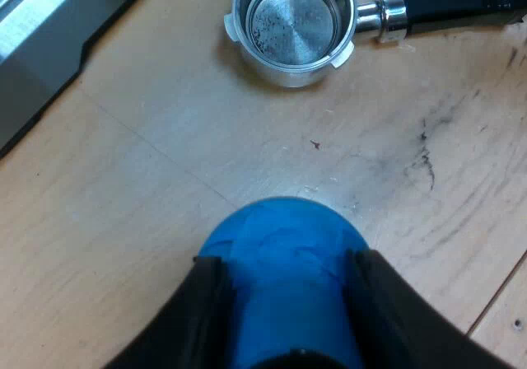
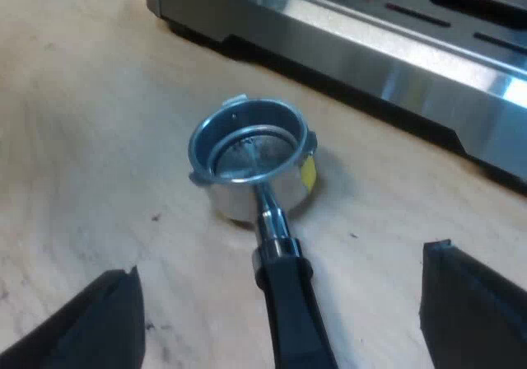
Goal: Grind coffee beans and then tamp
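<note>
The metal holder [image 1: 292, 27] lies loose on the wooden table, its basket empty but for a few dark specks, its dark handle [image 1: 461, 5] stretching away from the basket. My left gripper [image 1: 284, 295] is shut on the blue tamper [image 1: 284, 254], held above the table a short way from the holder. In the right wrist view the holder [image 2: 247, 167] lies with its handle [image 2: 288, 303] running back between my right gripper's [image 2: 284, 303] fingers. That gripper is open, its fingers [image 2: 90, 324] wide on either side of the handle and clear of it.
The espresso machine's steel base [image 2: 370, 48] with its slotted drip tray stands just beyond the holder. A corner of the machine [image 1: 41, 48] also sits near the left gripper. Bare wooden table [image 1: 165, 179] lies between tamper and holder.
</note>
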Robot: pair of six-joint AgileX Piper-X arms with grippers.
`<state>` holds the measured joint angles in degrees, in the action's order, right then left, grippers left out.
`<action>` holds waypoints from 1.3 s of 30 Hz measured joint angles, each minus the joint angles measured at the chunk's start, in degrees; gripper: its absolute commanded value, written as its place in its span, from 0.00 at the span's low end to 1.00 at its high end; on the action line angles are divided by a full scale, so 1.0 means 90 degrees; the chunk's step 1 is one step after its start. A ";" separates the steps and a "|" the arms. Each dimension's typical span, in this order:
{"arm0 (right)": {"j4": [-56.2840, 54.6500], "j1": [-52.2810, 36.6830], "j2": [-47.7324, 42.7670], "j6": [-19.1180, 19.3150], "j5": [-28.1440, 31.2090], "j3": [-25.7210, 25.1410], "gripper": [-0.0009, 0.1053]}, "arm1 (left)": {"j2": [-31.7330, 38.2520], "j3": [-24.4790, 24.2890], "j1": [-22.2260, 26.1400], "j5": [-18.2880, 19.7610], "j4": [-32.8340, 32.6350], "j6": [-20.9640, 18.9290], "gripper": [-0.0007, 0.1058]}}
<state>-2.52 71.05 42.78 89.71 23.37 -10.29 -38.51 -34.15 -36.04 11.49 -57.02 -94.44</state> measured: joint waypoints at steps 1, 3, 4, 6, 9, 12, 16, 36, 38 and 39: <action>0.0000 0.0000 0.0000 0.0000 0.0000 -0.0002 0.67 | 0.0000 0.0000 0.0000 0.0000 0.0000 0.0000 0.01; 0.0027 0.0000 0.0000 -0.0007 0.0000 -0.0002 0.67 | -0.0025 -0.0092 0.0000 0.0000 -0.0012 0.0000 0.01; 0.0025 0.0000 0.0000 -0.0018 0.0000 -0.0002 0.67 | -0.0042 -0.0122 0.0000 0.0012 -0.0014 0.0000 0.01; 0.0025 0.0000 0.0000 -0.0015 0.0000 -0.0002 0.67 | -0.0198 -0.0355 0.0000 0.0009 -0.0015 0.0000 0.01; 0.0025 0.0000 0.0000 -0.0015 0.0000 -0.0002 0.67 | -0.0442 -0.0627 0.0000 0.0009 -0.0015 0.0017 0.01; 0.0025 0.0000 0.0000 -0.0015 0.0000 -0.0002 0.67 | -0.0832 -0.0995 0.0000 0.0009 0.0011 0.0184 0.01; 0.0025 0.0000 0.0000 -0.0015 0.0000 -0.0002 0.67 | -0.1324 -0.1406 0.0000 0.0009 0.0011 0.0342 0.01; 0.0025 0.0000 0.0000 -0.0015 0.0000 -0.0002 0.67 | -0.2840 -0.1960 -0.1124 -0.0064 0.0438 0.0488 0.01; 0.0025 0.0000 0.0000 -0.0015 0.0000 -0.0002 0.67 | -0.3075 -0.1960 -0.1131 -0.0083 0.0502 0.0488 0.01; 0.0025 0.0000 0.0000 -0.0015 0.0000 -0.0002 0.67 | -0.3129 -0.1960 -0.1131 -0.0087 0.0532 0.0488 0.01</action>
<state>-2.30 71.05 42.78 89.57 23.37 -10.31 -66.67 -51.79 -46.21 10.70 -52.23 -90.05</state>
